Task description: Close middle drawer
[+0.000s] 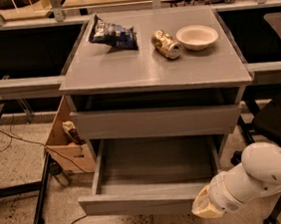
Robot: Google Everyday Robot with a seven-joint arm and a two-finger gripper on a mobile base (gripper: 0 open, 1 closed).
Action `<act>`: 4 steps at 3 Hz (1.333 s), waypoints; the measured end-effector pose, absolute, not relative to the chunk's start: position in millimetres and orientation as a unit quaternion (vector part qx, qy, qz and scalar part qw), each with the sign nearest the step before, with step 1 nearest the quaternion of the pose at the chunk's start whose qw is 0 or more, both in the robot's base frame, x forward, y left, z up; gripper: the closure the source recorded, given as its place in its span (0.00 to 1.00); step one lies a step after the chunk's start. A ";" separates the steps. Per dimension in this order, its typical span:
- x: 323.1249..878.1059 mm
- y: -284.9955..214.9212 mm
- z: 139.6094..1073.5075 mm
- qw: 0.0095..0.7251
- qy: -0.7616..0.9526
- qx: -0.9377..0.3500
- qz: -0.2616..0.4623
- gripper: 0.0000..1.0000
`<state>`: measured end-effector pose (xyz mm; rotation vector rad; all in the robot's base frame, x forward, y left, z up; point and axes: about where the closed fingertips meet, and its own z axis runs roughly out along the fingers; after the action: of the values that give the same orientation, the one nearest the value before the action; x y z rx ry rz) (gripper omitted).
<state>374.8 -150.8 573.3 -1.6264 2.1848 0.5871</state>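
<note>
The middle drawer (140, 202) is pulled far out of the grey cabinet (151, 70). Its tray-like box (156, 162) is empty and its plain flat front faces me. Another grey drawer front (156, 122) sits above it, nearly flush with the cabinet. My gripper (205, 208), cream-coloured at the end of the white arm (267, 171), is at the right end of the open drawer's front panel, touching or very near it. Nothing shows in the gripper.
On the cabinet top lie a dark chip bag (113, 35), a gold can on its side (166, 44) and a white bowl (197, 36). A cardboard box (66, 142) and a black table leg (41, 194) stand at the left. A black chair (279, 119) is at the right.
</note>
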 end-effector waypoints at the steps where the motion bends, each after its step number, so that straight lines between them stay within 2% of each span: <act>1: 389.7 -141.5 530.3 0.188 0.765 -0.576 0.219 1.00; 4: 416.4 -127.6 425.9 0.209 0.758 -0.565 0.251 1.00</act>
<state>416.4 -127.6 425.9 -1.5720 2.1089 0.6974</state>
